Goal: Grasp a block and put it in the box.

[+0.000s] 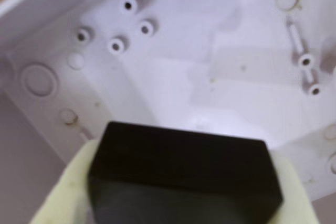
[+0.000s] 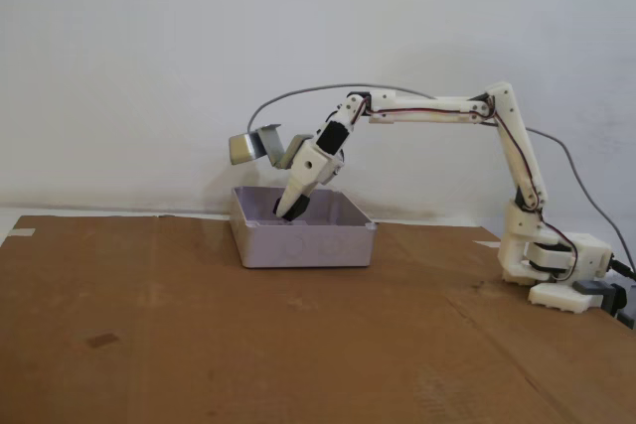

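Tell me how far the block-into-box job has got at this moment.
Done: the block is grasped, clamped between the gripper fingers, and carried over the box. In hand: the wrist view shows the box floor just beyond the block. Left: opening the gripper and pulling the arm away.

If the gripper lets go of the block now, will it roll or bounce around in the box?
Probably not. The block looks flat-faced and rigid between the pale fingers, so it should land and settle rather than roll. It seems small and light, and the box floor has raised posts, so it might come to rest tilted.
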